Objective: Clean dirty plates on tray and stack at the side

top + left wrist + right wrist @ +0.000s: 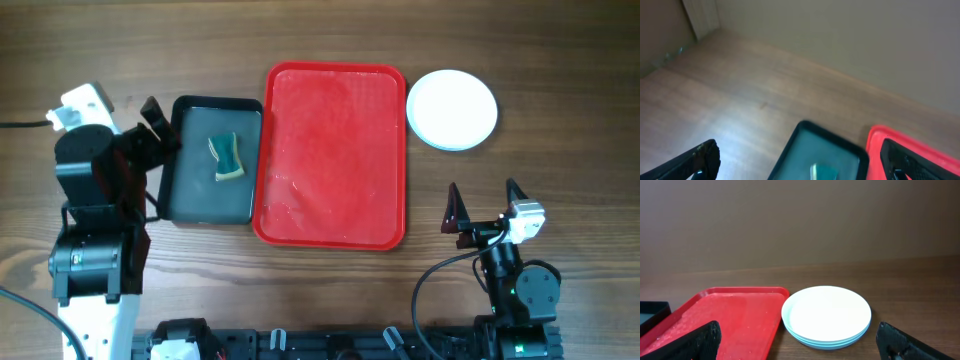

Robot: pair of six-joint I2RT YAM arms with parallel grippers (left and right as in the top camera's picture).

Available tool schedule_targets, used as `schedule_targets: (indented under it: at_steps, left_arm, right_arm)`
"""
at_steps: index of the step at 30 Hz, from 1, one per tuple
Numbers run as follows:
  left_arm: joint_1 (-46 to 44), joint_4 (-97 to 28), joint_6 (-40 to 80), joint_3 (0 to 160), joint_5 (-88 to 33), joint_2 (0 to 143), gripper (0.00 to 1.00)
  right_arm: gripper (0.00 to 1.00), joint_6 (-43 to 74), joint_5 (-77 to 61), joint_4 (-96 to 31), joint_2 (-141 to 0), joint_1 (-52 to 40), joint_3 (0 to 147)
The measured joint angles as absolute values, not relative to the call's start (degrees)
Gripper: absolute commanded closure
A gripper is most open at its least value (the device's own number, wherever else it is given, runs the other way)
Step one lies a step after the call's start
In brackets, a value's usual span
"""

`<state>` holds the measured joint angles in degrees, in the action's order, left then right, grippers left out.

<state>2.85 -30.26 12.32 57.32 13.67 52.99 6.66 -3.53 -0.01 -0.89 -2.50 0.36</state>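
The red tray [335,155] lies at mid-table with nothing on it, its surface wet and streaked. The plates [452,109] sit in one stack on the wood to its right, a white one on top of pale blue ones [826,315]. My right gripper [484,205] hangs open near the table's front, below the stack and apart from it, nothing between its fingers [697,341]. Over at the left my left gripper [160,125] is open too, at the black tray's left rim; its fingertips [700,160] frame that tray and the red tray's corner [877,137].
A smaller black tray [210,160] lies against the red tray's left side, holding a green and yellow sponge [228,157]. Bare wooden table surrounds everything. A black cable loops by the right arm's base [440,280].
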Motion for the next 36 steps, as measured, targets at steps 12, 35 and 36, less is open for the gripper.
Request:
schedule_targets:
  at_steps: [12,35,36]
  left_arm:
    - [2.9,-50.8,12.3,57.3,13.7,37.8,0.00]
    - [-5.1,-51.2,14.1,57.1,12.8,12.3,0.00]
    - [-5.1,-51.2,14.4,57.1,12.7,11.8,0.00]
  right_arm:
    - [0.00,6.7,-3.5,0.0,-0.9,-2.5,0.4]
    - [0.00,6.7,-3.5,0.0,-0.9,-2.5,0.4]
    - [0.00,6.7,-3.5,0.0,-0.9,-2.5,0.4]
